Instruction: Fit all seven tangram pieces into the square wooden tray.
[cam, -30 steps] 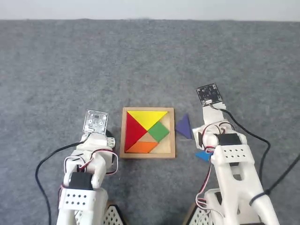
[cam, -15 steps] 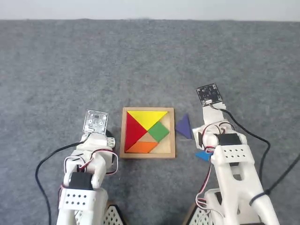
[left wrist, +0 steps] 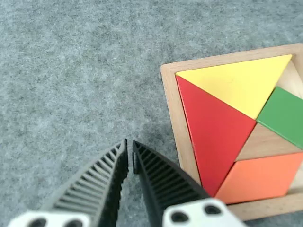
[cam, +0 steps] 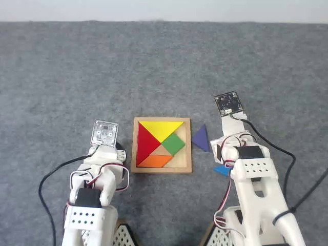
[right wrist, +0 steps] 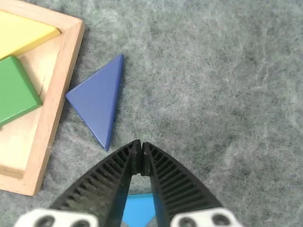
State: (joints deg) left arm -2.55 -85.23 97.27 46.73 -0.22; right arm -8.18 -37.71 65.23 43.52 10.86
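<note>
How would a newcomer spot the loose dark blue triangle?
Find the square wooden tray in the middle of the grey mat. Just outside its edge, on the side of the right arm, lies a flat triangle. It is dark violet-blue, unlike the bright blue piece nearer that arm's base.

Grey felt table (cam: 77,61), pale wall (cam: 164,9) behind

The right arm (cam: 253,177) hides most of the light blue piece (cam: 221,170) on the counter (cam: 77,66). The tray (left wrist: 174,101) runs off the left wrist view's edge.
</note>
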